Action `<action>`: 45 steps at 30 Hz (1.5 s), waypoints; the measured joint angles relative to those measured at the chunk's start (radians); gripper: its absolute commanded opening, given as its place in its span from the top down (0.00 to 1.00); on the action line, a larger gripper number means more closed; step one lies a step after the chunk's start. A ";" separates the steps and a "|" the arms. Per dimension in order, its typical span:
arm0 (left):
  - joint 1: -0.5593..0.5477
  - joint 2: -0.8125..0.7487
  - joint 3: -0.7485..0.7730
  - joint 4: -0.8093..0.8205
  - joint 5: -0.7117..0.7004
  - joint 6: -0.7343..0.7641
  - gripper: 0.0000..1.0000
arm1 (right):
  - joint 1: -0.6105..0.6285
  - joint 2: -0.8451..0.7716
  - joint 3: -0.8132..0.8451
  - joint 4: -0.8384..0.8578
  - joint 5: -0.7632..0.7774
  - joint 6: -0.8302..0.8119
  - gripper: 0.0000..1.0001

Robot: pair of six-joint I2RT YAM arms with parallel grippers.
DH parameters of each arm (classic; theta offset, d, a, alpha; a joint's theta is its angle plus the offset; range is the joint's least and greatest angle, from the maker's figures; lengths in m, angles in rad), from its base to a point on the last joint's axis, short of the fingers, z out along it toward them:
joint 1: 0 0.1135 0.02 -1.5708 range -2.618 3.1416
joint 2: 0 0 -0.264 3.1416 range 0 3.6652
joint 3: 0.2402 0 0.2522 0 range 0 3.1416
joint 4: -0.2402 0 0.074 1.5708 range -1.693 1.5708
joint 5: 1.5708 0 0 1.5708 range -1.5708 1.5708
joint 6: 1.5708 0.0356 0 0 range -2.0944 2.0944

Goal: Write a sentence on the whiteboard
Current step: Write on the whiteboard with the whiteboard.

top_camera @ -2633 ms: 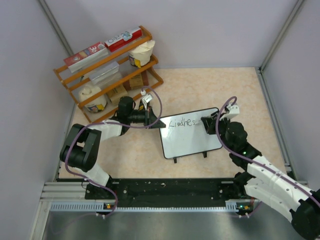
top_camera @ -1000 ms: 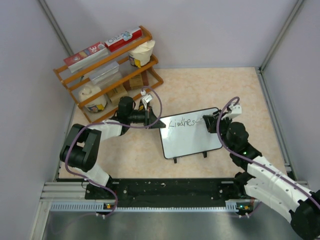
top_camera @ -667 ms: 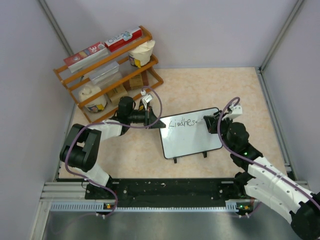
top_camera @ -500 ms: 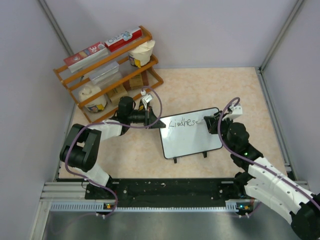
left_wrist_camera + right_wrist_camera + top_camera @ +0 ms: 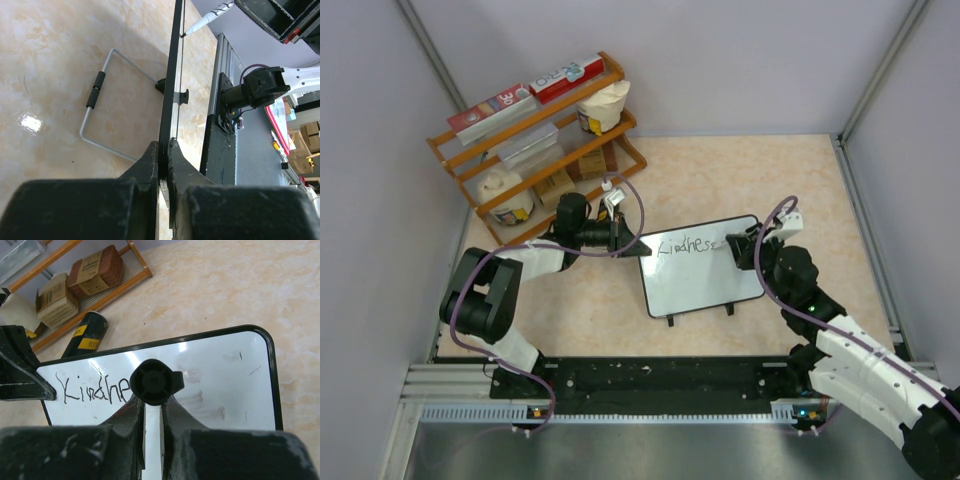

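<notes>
The small white, black-framed whiteboard [image 5: 705, 285] bore only "Kindnes" and a partly drawn next letter of the black handwritten sentence [image 5: 682, 246]; the rest was apparently unwritten. Clamped shut, the left jaws held its edge; the right jaws gripped a black-ended white marker [image 5: 155, 382].

Left arm [image 5: 532, 257] at 8 o'clock and right arm [image 5: 865, 352] at 4 o'clock: white links, black joints, looping purple cables [image 5: 640, 218]. Left gripper [image 5: 163, 146] is matte black with wedge-shaped fingers.

Left arm [image 5: 525, 257] and right arm [image 5: 832, 325] angled inward, left tool [image 5: 163, 150] and right tool [image 5: 153, 405] both pinched tight.
</notes>
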 measured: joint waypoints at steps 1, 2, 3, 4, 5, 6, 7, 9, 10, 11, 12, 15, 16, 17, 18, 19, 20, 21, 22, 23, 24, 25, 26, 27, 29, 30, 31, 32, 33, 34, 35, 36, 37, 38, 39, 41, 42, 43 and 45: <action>0.000 0.000 0.000 0.000 0.000 0.000 1.00 | 0.000 0.000 -0.001 0.001 -0.006 0.000 1.00; 0.000 0.000 0.000 0.000 0.000 0.000 1.00 | 0.000 0.000 -0.004 0.006 -0.011 0.000 1.00; 0.000 0.000 0.000 0.000 0.000 0.000 1.00 | 0.000 0.000 -0.005 0.007 -0.016 0.001 1.00; 0.000 0.000 0.000 0.000 0.000 0.000 1.00 | 0.000 0.001 -0.006 0.008 -0.020 0.001 1.00; 0.000 0.000 0.000 -0.001 0.000 0.000 1.00 | 0.000 0.002 -0.006 0.010 -0.023 0.003 1.00; 0.000 0.000 0.000 0.000 0.000 0.001 1.00 | 0.000 0.002 -0.006 0.012 -0.024 0.005 1.00; 0.000 0.000 0.000 0.000 0.000 0.001 1.00 | 0.000 0.005 -0.006 0.016 -0.026 0.009 1.00; 0.000 0.000 0.000 -0.001 0.000 0.001 1.00 | 0.000 0.006 -0.006 0.020 -0.029 0.014 1.00; 0.000 0.000 0.000 0.000 0.001 0.002 1.00 | 0.000 0.003 -0.006 0.021 -0.031 0.019 1.00; 0.000 0.000 0.000 0.000 0.001 0.002 1.00 | 0.000 -0.003 -0.006 0.020 -0.031 0.021 1.00; 0.000 0.000 0.000 0.000 0.001 0.002 1.00 | 0.000 -0.016 -0.006 0.020 -0.032 0.023 1.00; 0.000 0.000 0.000 0.000 0.001 0.003 1.00 | 0.000 -0.094 -0.013 0.018 -0.033 0.029 1.00; 0.000 0.000 0.000 0.000 0.001 0.003 1.00 | 0.000 -0.119 -0.013 0.019 -0.033 0.029 1.00; 0.000 0.000 0.000 0.000 0.001 0.003 1.00 | 0.000 -0.149 -0.013 0.018 -0.034 0.029 1.00; 0.000 0.000 0.000 -0.001 0.001 0.003 1.00 | 0.000 -0.175 -0.013 0.018 -0.034 0.029 1.00; 0.000 0.000 0.000 0.000 0.001 0.003 1.00 | 0.000 -0.198 -0.012 0.016 -0.034 0.027 1.00; 0.000 0.000 0.000 0.000 0.001 0.003 1.00 | 0.000 -0.212 -0.010 0.012 -0.035 0.027 1.00; 0.000 0.000 0.000 0.000 0.001 0.003 1.00 | 0.000 -0.227 -0.009 0.008 -0.037 0.025 1.00; 0.000 0.000 0.000 0.000 0.001 0.003 1.00 | 0.000 -0.233 -0.007 -0.002 -0.040 0.021 1.00; 0.000 0.000 0.000 -0.001 0.001 0.003 1.00 | 0.000 -0.234 -0.005 -0.012 -0.042 0.018 1.00; 0.000 0.000 0.000 -0.001 0.001 0.003 1.00 | 0.000 -0.234 -0.004 -0.023 -0.045 0.014 1.00; 0.000 0.000 0.000 -0.001 0.001 0.003 1.00 | 0.000 -0.234 -0.004 -0.035 -0.048 0.008 1.00; 0.000 0.000 0.000 -0.001 0.001 0.004 1.00 | 0.000 -0.236 -0.004 -0.050 -0.050 0.004 1.00; 0.000 -0.001 0.000 -0.003 0.000 0.004 1.00 | 0.000 -0.236 -0.004 -0.063 -0.052 -0.001 1.00; 0.000 -0.005 0.000 -0.010 -0.002 0.008 1.00 | 0.000 -0.237 -0.004 -0.081 -0.056 -0.010 1.00; 0.000 -0.010 0.000 -0.017 -0.005 0.012 1.00 | 0.000 -0.237 -0.004 -0.092 -0.060 -0.017 1.00; -0.001 -0.016 0.000 -0.025 -0.007 0.016 1.00 | 0.000 -0.237 -0.004 -0.097 -0.064 -0.021 1.00; -0.001 -0.023 0.000 -0.034 -0.011 0.020 1.00 | 0.000 -0.237 -0.004 -0.100 -0.067 -0.025 1.00; -0.002 -0.029 0.000 -0.042 -0.013 0.024 1.00 | 0.000 -0.237 -0.004 -0.105 -0.071 -0.027 1.00; -0.003 -0.036 -0.002 -0.050 -0.015 0.031 1.00 | 0.000 -0.237 -0.004 -0.111 -0.075 -0.030 1.00; -0.003 -0.042 -0.003 -0.053 -0.016 0.035 1.00 | 0.000 -0.235 -0.004 -0.116 -0.079 -0.032 1.00; -0.004 -0.047 -0.003 -0.059 -0.018 0.038 1.00 | 0.000 -0.235 -0.004 -0.119 -0.084 -0.034 1.00; -0.005 -0.050 -0.003 -0.063 -0.019 0.042 1.00 | 0.000 -0.234 -0.004 -0.123 -0.089 -0.035 1.00; -0.005 -0.051 -0.003 -0.065 -0.020 0.043 1.00 | 0.000 -0.233 -0.004 -0.127 -0.093 -0.035 1.00; -0.005 -0.053 -0.003 -0.068 -0.022 0.045 1.00 | 0.000 -0.232 -0.004 -0.132 -0.096 -0.035 1.00; -0.005 -0.053 -0.003 -0.070 -0.023 0.046 1.00 | 0.000 -0.228 -0.004 -0.138 -0.102 -0.035 1.00; -0.005 -0.053 -0.004 -0.071 -0.023 0.047 1.00 | -0.001 -0.226 -0.004 -0.140 -0.106 -0.035 1.00; -0.005 -0.053 -0.004 -0.071 -0.023 0.047 1.00 | -0.002 -0.223 -0.004 -0.140 -0.111 -0.035 1.00; -0.005 -0.054 -0.004 -0.071 -0.023 0.048 1.00 | -0.008 -0.218 -0.004 -0.142 -0.125 -0.035 1.00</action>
